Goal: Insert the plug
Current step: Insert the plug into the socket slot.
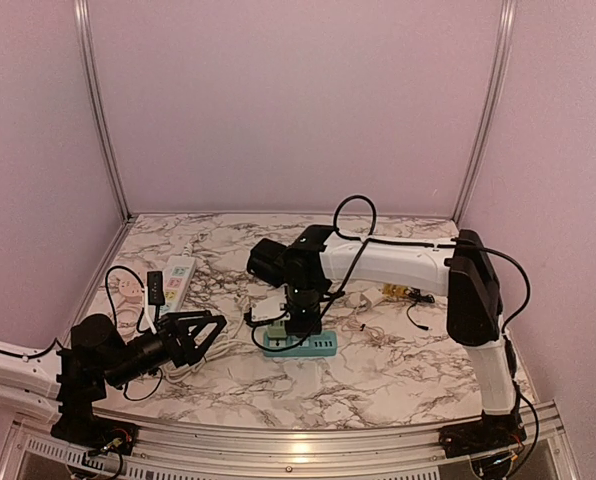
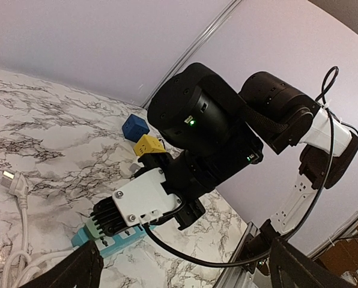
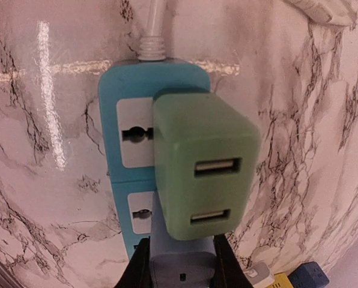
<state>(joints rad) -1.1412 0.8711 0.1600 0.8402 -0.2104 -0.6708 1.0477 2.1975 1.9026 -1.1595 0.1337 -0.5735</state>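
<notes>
My right gripper (image 3: 182,257) was clamped on the green USB charger (image 3: 203,165), pinching its lower end at the bottom of the wrist frame. The charger sat against the face of the teal power strip (image 3: 125,90), covering the right part of the top socket, both USB ports toward the camera. Could not tell whether the prongs were seated. Overhead, this lay at centre frame on the marble tabletop (image 1: 378,385). My left gripper (image 1: 208,335) hung at lower left, jaws wide apart, holding nothing. A white power strip (image 1: 178,280) lay above it in frame. A blue adapter cube (image 2: 134,127) and a yellow adapter cube (image 2: 148,145) sat just beside each other, mid-frame in the left wrist view.
</notes>
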